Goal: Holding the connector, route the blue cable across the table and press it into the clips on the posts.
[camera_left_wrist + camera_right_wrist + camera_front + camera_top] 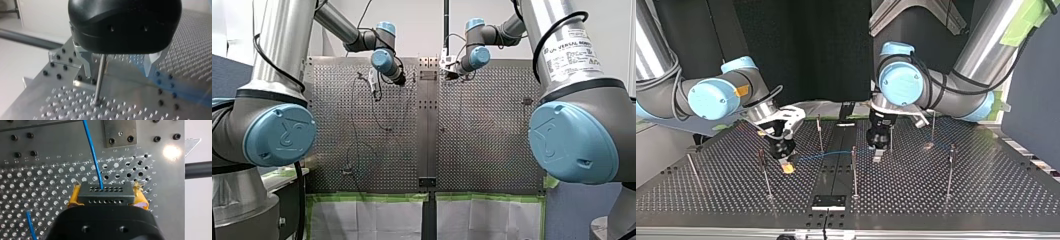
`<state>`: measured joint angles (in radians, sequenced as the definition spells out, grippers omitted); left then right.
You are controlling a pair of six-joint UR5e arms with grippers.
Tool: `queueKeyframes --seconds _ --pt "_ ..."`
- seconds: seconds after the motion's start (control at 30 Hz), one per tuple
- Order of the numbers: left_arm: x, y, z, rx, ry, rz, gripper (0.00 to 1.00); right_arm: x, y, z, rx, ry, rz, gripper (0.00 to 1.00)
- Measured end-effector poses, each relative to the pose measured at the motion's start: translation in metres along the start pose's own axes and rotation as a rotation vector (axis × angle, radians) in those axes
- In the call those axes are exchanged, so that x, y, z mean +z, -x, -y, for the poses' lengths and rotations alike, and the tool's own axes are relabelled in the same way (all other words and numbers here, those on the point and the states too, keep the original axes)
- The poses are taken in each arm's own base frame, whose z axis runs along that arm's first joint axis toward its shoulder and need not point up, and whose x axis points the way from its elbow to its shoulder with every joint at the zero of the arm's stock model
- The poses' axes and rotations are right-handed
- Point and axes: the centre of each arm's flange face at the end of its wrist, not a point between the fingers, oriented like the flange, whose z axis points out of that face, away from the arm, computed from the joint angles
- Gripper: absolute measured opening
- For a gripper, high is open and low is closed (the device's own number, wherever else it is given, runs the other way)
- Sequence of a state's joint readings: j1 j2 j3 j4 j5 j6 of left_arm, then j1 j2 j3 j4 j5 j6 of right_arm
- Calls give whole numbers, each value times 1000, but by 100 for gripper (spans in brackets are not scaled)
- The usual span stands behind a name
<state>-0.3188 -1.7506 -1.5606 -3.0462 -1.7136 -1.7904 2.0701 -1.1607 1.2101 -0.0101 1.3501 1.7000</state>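
A dark grey connector [104, 193] sits between the yellow pads [74, 196] of my right gripper [107, 196], which is shut on it. The blue cable [92, 152] leaves the connector and runs ahead over the perforated plate. In the top view the blue cable [828, 153] stretches from my right gripper [786, 164] toward my left gripper [877, 152]. My left gripper [117, 73] is open, its metal fingers [85, 65] wide apart, and a thin post [99, 80] stands between them, close to one finger. In the front view both grippers hang over the table's far end.
Several thin upright posts stand on the perforated table [986, 195], among them post [854, 170], post [765, 175] and post [949, 172]. A black bracket [828, 201] lies on the centre strip near the top view's lower edge. A bolted metal plate [120, 132] lies ahead of the connector.
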Motion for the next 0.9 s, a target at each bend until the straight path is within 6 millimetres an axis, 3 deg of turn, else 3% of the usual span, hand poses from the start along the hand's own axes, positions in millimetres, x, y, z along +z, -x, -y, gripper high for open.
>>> queueKeyframes --seconds 0.3,0.6,0.9 --pt "-38 7 10 1 -53 -49 100 0 1 3 0 -4 3 0" --pt "-73 36 32 19 -96 13 100 -2 -1 2 1 -3 4 0" --pt "-77 38 61 13 -111 70 100 -8 -13 -1 4 7 -5 0"
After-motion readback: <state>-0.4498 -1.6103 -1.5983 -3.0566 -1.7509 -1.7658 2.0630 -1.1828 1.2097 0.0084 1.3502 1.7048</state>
